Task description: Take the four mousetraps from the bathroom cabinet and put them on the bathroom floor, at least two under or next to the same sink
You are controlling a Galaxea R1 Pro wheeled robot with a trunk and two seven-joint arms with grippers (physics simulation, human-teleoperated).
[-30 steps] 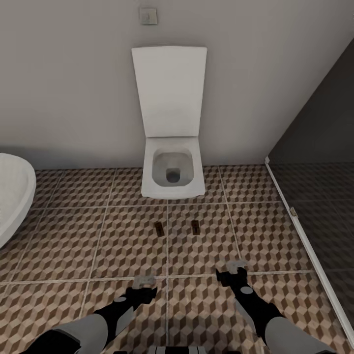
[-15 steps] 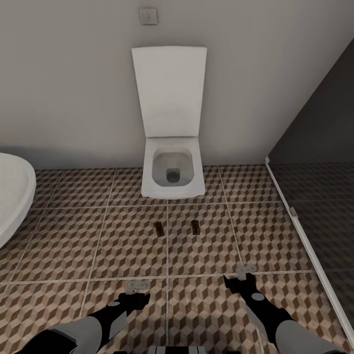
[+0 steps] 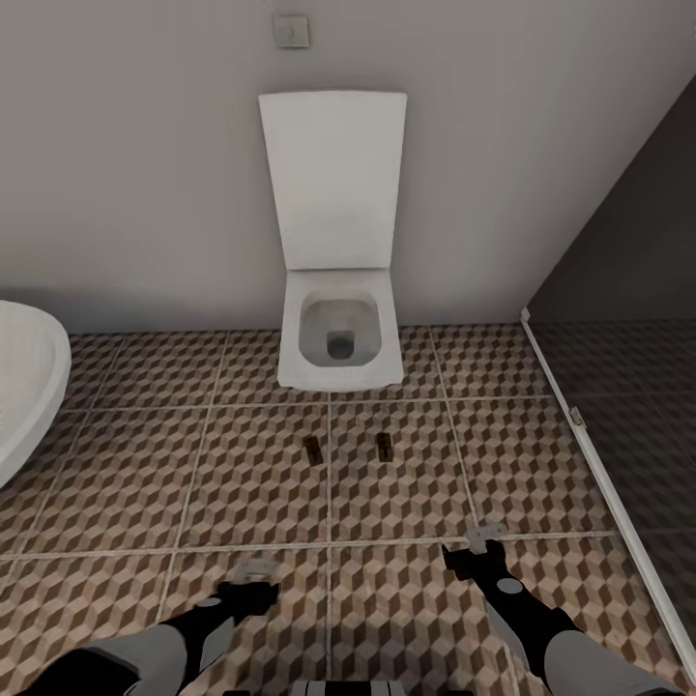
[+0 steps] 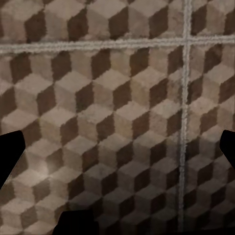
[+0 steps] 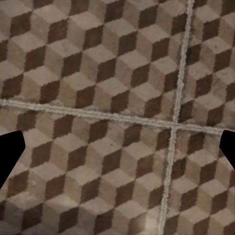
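We record two mousetraps lying flat on the bathroom floor, side by side and apart from each other, on either side of a grout line just in front of the white square toilet. The toilet lid stands raised against the grey wall, with a flush plate above it. At the left edge of the head view we note the rounded white rim of a bathtub; at the right, a dark glass partition on a pale floor rail.

The left gripper and the right gripper both hang low over the tiles, nearer the robot than the traps and well apart from them. In each wrist view the dark fingertips sit at opposite edges of the picture with bare patterned tile between them: both grippers are spread wide and hold nothing.
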